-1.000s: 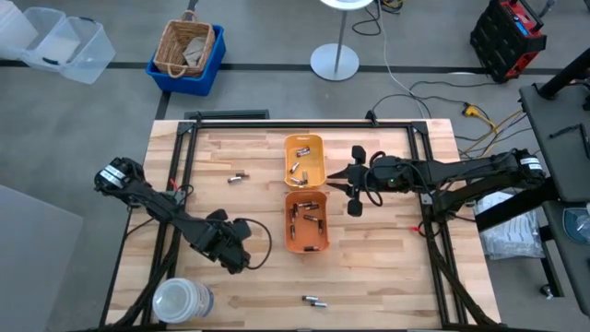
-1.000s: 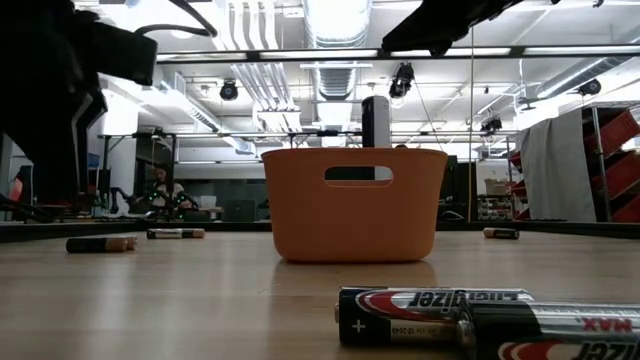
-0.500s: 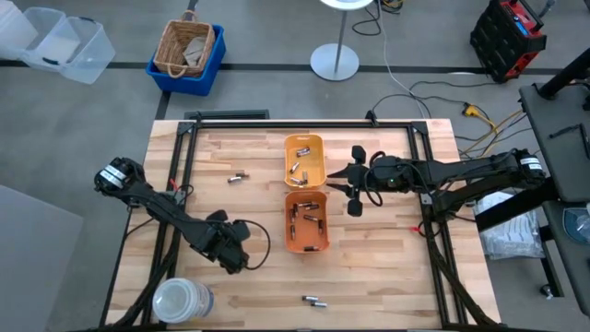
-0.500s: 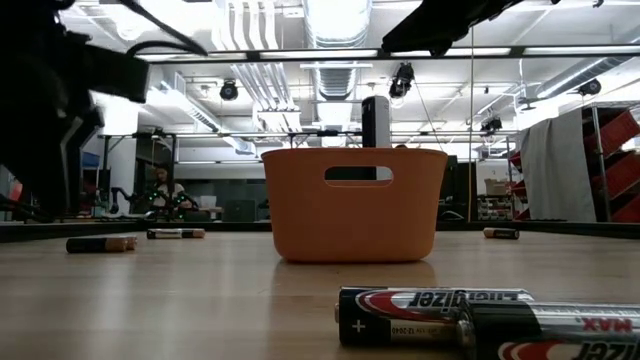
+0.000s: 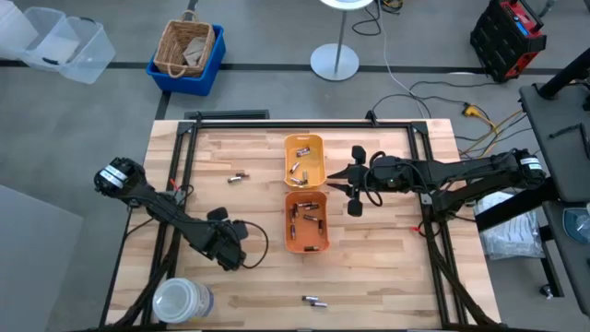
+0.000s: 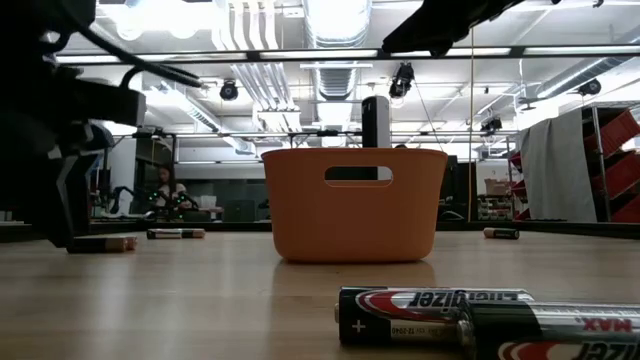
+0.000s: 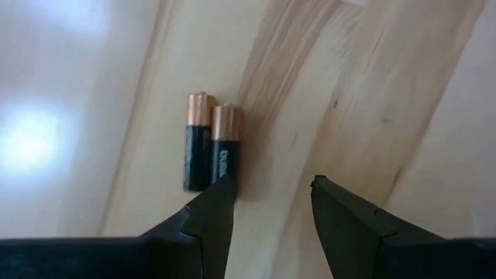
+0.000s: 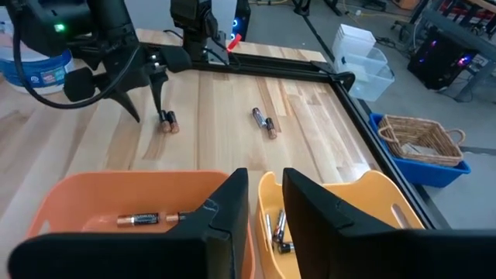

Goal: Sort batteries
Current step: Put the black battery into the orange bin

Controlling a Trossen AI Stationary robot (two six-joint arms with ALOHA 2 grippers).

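High view: the left gripper (image 5: 224,247) is left of the orange tray (image 5: 306,221); the right gripper (image 5: 339,178) is beside the yellow-orange tray (image 5: 304,160).

Left wrist view: its fingers (image 7: 209,213) are apart, holding nothing, over two batteries (image 7: 210,149).

Right wrist view: the right gripper (image 8: 263,203) is open, empty, above both trays.
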